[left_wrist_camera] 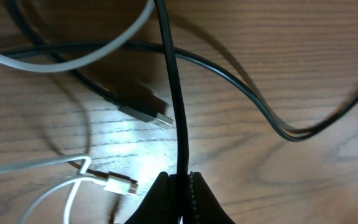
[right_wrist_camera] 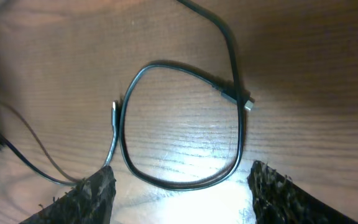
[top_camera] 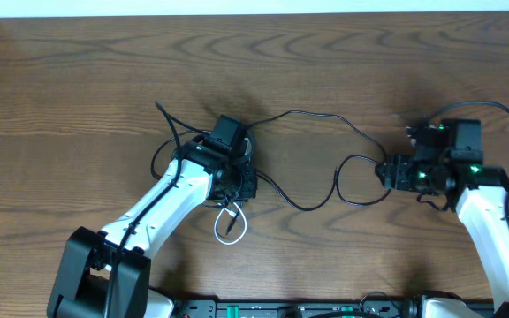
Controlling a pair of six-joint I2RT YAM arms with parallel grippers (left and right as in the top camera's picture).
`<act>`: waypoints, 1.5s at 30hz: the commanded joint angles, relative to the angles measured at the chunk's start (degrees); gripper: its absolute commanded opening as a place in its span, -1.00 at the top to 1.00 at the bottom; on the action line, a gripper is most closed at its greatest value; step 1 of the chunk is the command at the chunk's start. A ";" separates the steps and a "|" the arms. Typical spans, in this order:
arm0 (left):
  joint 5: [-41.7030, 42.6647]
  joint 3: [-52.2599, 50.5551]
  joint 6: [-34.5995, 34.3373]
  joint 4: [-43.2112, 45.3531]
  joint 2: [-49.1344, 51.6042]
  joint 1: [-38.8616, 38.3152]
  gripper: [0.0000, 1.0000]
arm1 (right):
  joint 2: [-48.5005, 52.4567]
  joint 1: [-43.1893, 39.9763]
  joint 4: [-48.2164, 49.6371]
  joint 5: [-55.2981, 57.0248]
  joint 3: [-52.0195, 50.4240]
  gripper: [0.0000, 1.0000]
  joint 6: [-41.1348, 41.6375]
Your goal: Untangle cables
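Wood table, tangle across its middle. Longest piece is the black cable. It arcs from the left arm's spot over to the right, makes a closed loop under the right arm, then ends in a plug there. White cable is coiled near the left arm, lying over black strands.

All thin, light, limp. They'll slide on the wood rather than hold shape, and pulling one strand probably tightens crossings elsewhere. I'd grab mid-strand just beside a crossing, or behind a plug, not on the plug tips.

Left arm reaches in diagonally, wrist pitched down over the knot. Right arm comes in from the right edge, pointing left.

Left gripper is pinched tight on a black cable; can't tell if it's the long one. Right gripper is spread wide, holding nothing, poised over the loop.

Small stuff: black USB plug and white plug, both loose on the wood.
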 commanded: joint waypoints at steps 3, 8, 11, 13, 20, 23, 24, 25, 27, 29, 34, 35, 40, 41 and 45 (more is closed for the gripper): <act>-3.74 -0.09 0.26 0.17 0.44 -0.13 0.85 | 5.18 4.26 -6.36 11.58 9.79 -0.30 -1.70; -4.79 -0.17 0.22 0.15 0.44 -0.13 0.85 | 12.39 5.38 -9.92 12.72 16.85 -0.30 -2.91; -4.81 -0.17 0.09 0.15 0.44 -0.13 0.85 | 16.85 5.84 -10.19 12.74 19.21 -0.29 -4.37; -4.81 -0.17 0.07 0.15 0.44 -0.13 0.85 | 19.41 6.51 -8.28 12.92 19.67 -0.25 -5.64; -4.79 -0.17 0.07 0.13 0.44 -0.13 0.85 | 25.35 7.52 -0.24 16.61 19.65 -0.18 -5.92; -4.79 -0.17 0.07 0.13 0.44 -0.13 0.85 | 28.09 7.52 1.75 16.61 19.65 -0.18 -5.92; -4.79 -0.17 0.07 0.13 0.44 -0.13 0.85 | 29.09 7.52 2.12 16.63 19.65 -0.17 -5.92; -4.79 -0.17 0.07 0.11 0.44 -0.13 0.85 | 29.99 7.52 2.29 16.63 19.65 -0.15 -5.92; -4.79 -0.17 0.07 0.11 0.44 -0.13 0.85 | 31.74 7.52 2.64 16.63 19.65 -0.11 -5.92; -4.79 -0.17 0.07 0.09 0.44 -0.13 0.85 | 33.16 7.52 2.93 16.63 19.65 -0.06 -5.92; -4.79 -0.17 0.07 0.11 0.44 -0.13 0.85 | 34.29 7.52 3.39 16.65 19.61 0.18 -5.88; -4.79 -0.17 0.07 0.11 0.44 -0.13 0.85 | 34.29 7.52 3.41 16.63 19.61 0.28 -5.88; -4.76 -0.17 0.07 0.09 0.44 -0.13 0.85 | 34.29 7.50 2.05 16.65 19.61 0.83 -5.46; -4.76 -0.17 0.07 0.09 0.44 -0.13 0.85 | 34.29 7.50 1.53 16.65 19.61 0.91 -5.46; -4.76 -0.17 0.02 0.04 0.44 -0.13 0.85 | 34.29 7.50 -0.52 16.63 19.61 0.98 -4.22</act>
